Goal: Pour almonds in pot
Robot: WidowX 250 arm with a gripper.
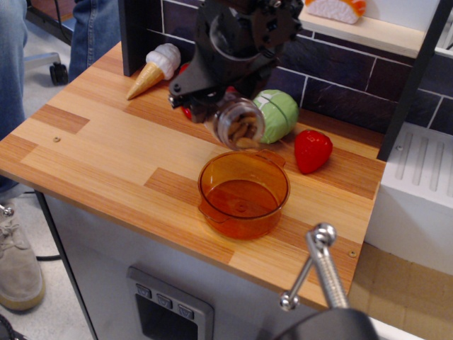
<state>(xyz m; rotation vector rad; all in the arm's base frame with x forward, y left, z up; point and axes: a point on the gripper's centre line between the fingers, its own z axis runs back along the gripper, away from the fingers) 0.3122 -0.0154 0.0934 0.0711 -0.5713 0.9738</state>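
My gripper (205, 103) is shut on the clear plastic jar (237, 122), which is tipped with its open mouth facing forward and down. Brown almonds (242, 128) show in the mouth. The jar hangs just above the far rim of the orange translucent pot (243, 192), which stands near the front of the wooden counter. The pot looks empty inside. The jar's label is mostly hidden by my black arm (237, 35).
A green cabbage (278, 113) sits right behind the jar, a red strawberry (312, 150) to its right. A toy ice cream cone (151, 67) lies at the back left. A metal handle (318, 265) juts up at the front right. The counter (92, 152) ends at the front.
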